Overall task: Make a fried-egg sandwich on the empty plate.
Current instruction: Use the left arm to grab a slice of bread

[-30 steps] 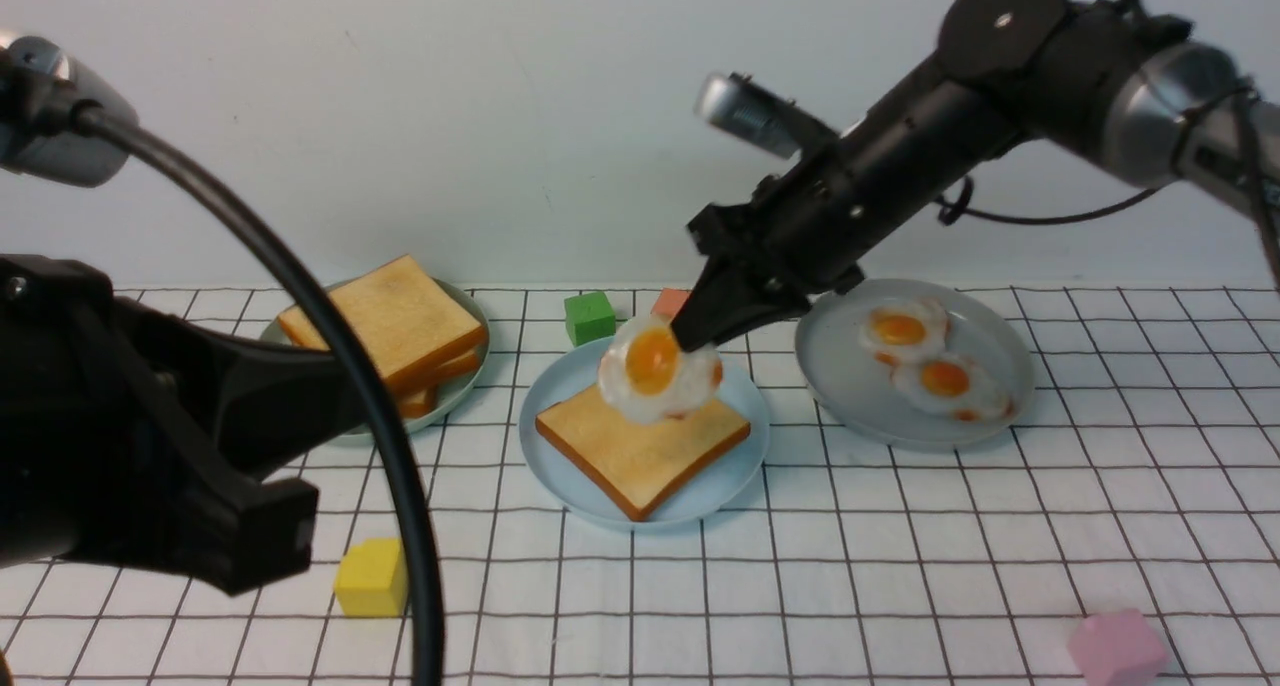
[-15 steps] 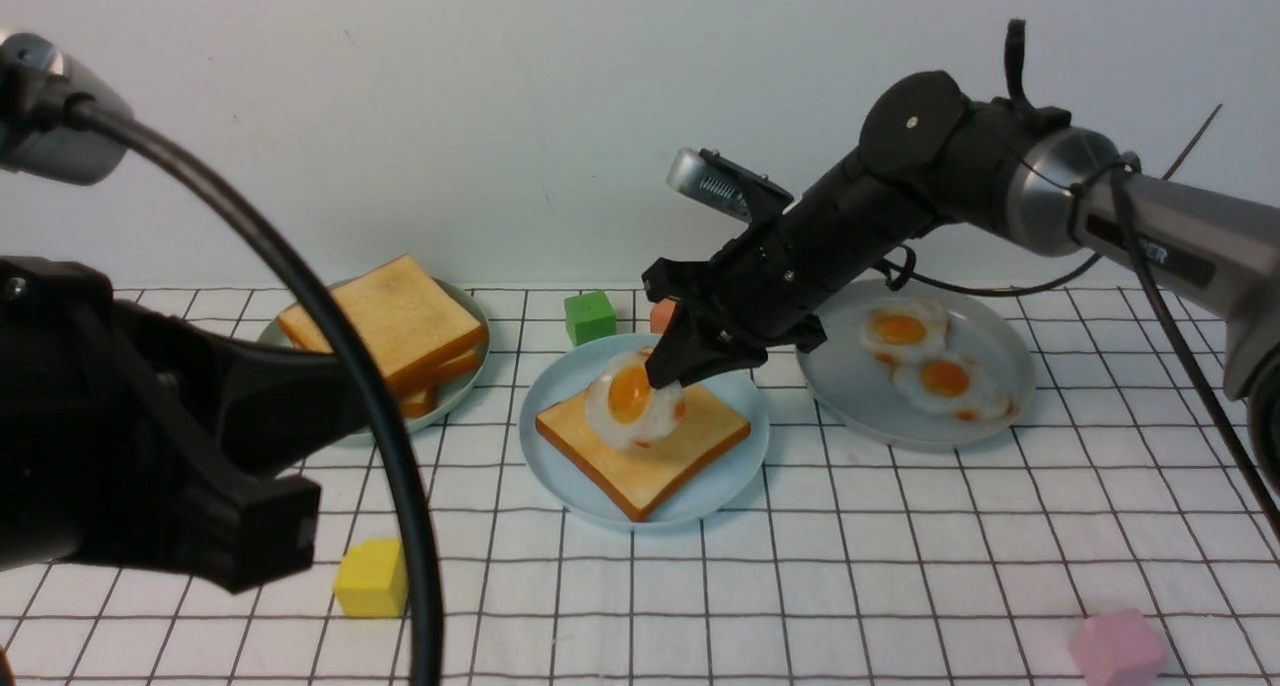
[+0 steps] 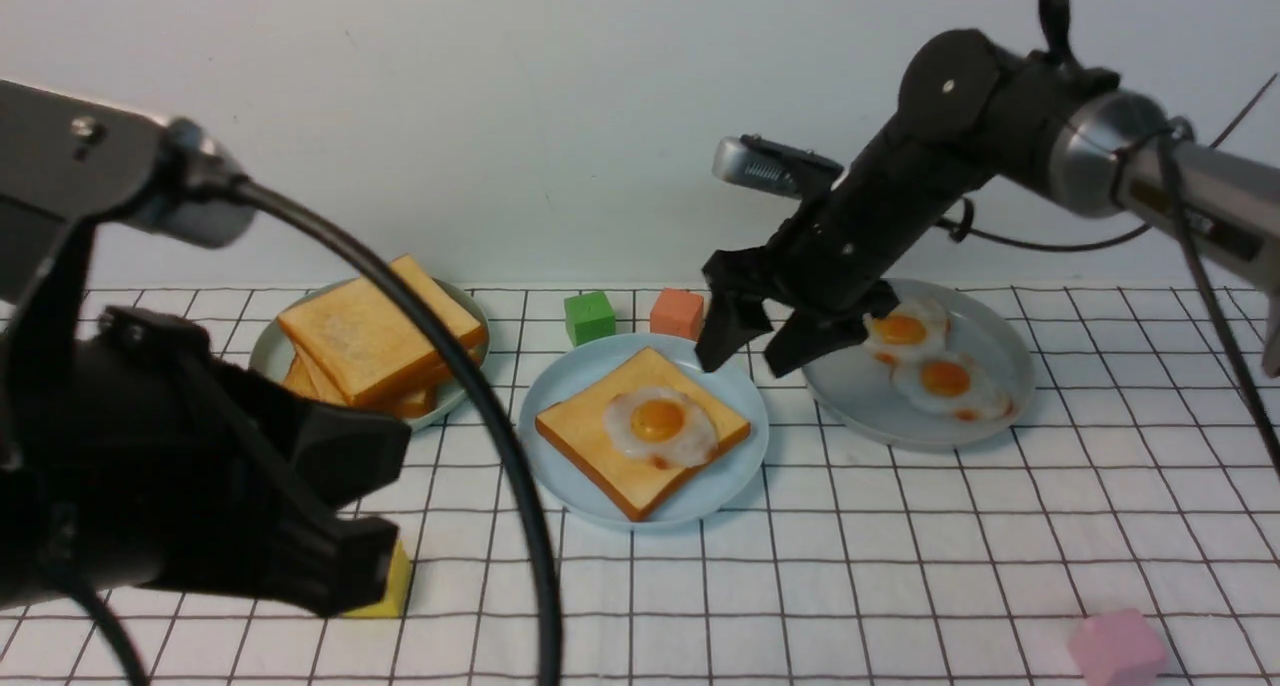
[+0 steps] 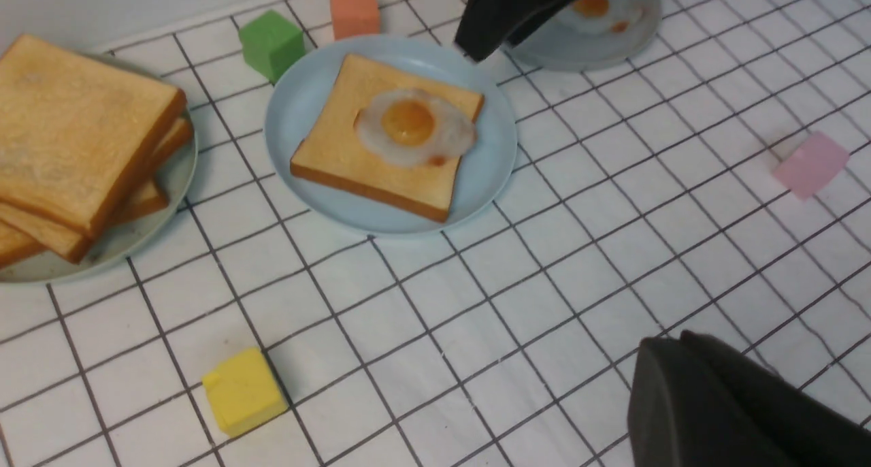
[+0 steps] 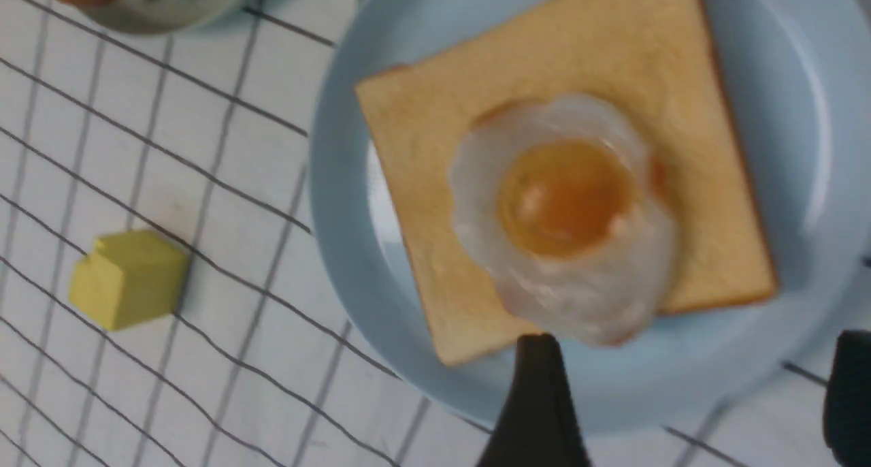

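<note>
The light-blue plate [image 3: 570, 386] sits mid-table and holds one toast slice [image 3: 590, 436] with a fried egg [image 3: 660, 424] lying flat on it; no second slice covers it. The egg on the toast also shows in the left wrist view [image 4: 412, 126] and the right wrist view [image 5: 561, 215]. My right gripper [image 3: 750, 354] is open and empty, hovering just above the plate's back right rim, clear of the egg; in its wrist view [image 5: 691, 375] the jaws stand wide apart. My left gripper [image 3: 360, 556] hangs over the front left of the table, shut and empty [image 4: 670, 341].
A greenish-grey plate [image 3: 262, 351] with stacked toast [image 3: 375, 336] stands back left. A grey plate [image 3: 850, 396] with two eggs [image 3: 920, 356] is back right, under my right arm. Green [image 3: 590, 316], orange [image 3: 677, 312], yellow [image 4: 243, 391] and pink [image 3: 1115, 646] cubes lie around.
My right gripper lowered the egg onto the toast, opened and let it go, then drew back up and to the right. My left arm moved down a little.
</note>
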### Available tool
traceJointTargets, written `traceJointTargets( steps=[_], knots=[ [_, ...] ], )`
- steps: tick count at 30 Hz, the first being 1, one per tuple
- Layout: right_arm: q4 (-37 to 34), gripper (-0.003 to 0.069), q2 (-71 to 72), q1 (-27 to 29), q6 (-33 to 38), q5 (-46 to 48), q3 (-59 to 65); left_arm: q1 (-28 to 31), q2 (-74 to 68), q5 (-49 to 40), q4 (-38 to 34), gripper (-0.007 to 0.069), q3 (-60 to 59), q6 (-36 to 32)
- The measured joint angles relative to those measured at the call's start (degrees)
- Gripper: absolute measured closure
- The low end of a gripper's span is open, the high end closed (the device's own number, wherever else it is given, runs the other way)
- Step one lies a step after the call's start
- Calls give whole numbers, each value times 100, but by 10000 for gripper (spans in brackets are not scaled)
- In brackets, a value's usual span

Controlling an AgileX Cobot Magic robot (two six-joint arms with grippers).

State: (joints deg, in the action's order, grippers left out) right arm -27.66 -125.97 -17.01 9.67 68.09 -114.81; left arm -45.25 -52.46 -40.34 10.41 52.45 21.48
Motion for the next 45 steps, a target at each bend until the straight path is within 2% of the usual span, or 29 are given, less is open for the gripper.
traceJointTargets(
  steps=[2,3,5,7,8,9,11,12,14,15,16,20,23,25,28,31,32,33,34,38,45],
  knots=[
    [688,234,516,34,-113,163,18,0,-375,0,83,634,12,0],
    [688,244,516,34,-113,163,29,0,-415,0,83,634,12,0],
    [1181,371,1358,41,-332,207,294,160,-1007,0,185,638,164,0],
    [1289,477,1950,41,-405,214,615,557,-1505,-7,103,638,421,-78],
    [1289,477,1950,41,-405,214,615,608,-1553,-7,85,638,451,-78],
    [1344,545,2473,41,-436,235,974,1017,-1888,-44,-80,638,678,-337],
    [1334,608,3238,41,-477,277,1596,1727,-2395,-125,-537,638,1051,-989],
    [1323,610,3300,41,-483,285,1651,1791,-2441,-135,-582,638,1083,-1056],
    [1152,630,4065,26,-483,312,2339,2563,-3099,-204,-1242,638,1496,-1886],
    [1121,631,4121,26,-483,312,2515,2608,-3147,-203,-1281,638,1557,-1991],
    [997,632,4656,-76,-399,258,3036,2931,-3570,-203,-1550,638,1795,-2333],
    [864,631,5467,-558,-98,-124,3928,3204,-4378,-142,-1548,638,2362,-2610],
    [800,629,5905,-880,29,-365,4396,3240,-4776,-114,-1356,628,2693,-2644],
    [793,627,6269,-1126,91,-546,4786,3223,-5172,-48,-1097,583,2960,-2673],
    [817,621,6517,-1243,117,-631,5120,3205,-5457,174,-727,471,3125,-2686],
    [913,617,6556,-1257,117,-677,5260,3205,-5639,407,-537,351,3150,-2691],
    [920,617,6556,-1255,117,-683,5267,3205,-5639,407,-525,343,3150,-2691],
    [992,613,6556,-1260,117,-703,5313,3205,-5793,603,-436,281,3150,-2691],
    [1023,612,6556,-1260,117,-703,5325,3205,-5879,695,-422,255,3150,-2691],
    [1049,607,6556,-1260,117,-711,5329,3205,-6185,907,-357,216,3150,-2691],
    [1055,598,6556,-1260,117,-715,5329,3192,-6464,914,-61,211,3209,-2702]
  ],
)
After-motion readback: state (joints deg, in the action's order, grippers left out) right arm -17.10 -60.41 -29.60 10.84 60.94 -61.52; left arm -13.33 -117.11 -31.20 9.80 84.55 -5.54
